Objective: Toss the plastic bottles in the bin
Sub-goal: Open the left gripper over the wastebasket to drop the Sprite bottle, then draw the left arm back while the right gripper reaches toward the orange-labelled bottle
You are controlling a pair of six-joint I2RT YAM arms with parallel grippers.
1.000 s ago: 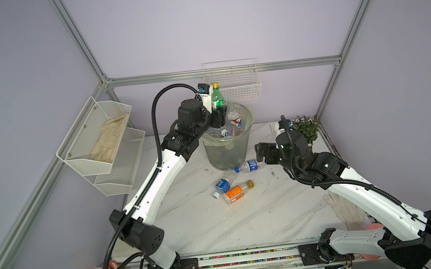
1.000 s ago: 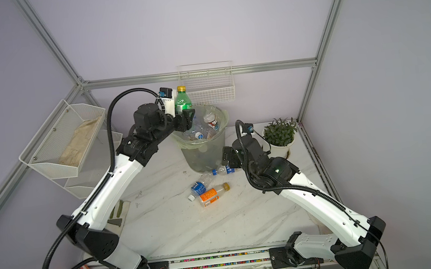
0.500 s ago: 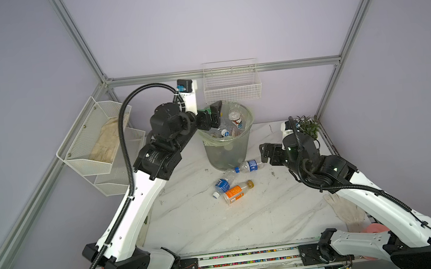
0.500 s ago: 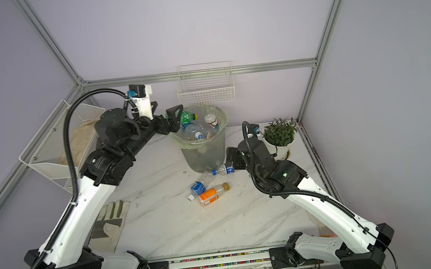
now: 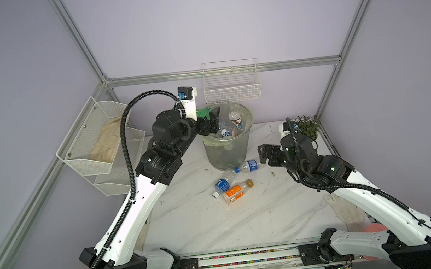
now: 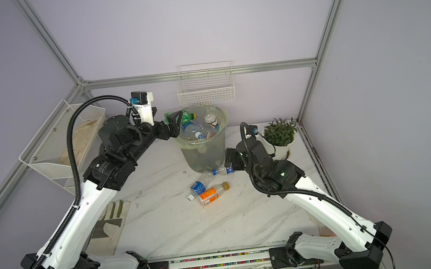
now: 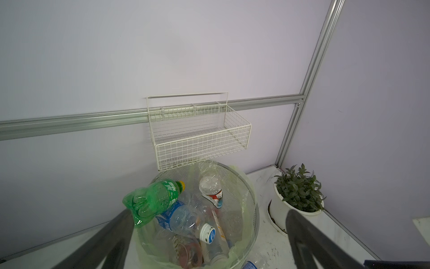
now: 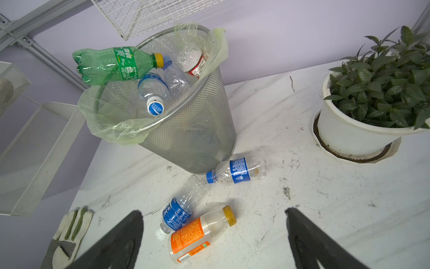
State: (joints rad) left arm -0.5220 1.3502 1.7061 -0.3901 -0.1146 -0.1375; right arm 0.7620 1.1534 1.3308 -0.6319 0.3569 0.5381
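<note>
The left fingers stood wide apart, holding nothing, level with the rim of the tall grey wire-mesh bin lined with a pale green bag. The green plastic bottle with a yellow cap lay at that rim, its base jutting outward beside one finger and its cap pointing in over the heaped clear bottles. The right fingers were spread wide and empty, high over the white marble counter, near the clear blue-capped, blue-labelled bottle at the bin's foot. A white-capped blue-labelled bottle and an orange-labelled bottle lay touching nearby.
</note>
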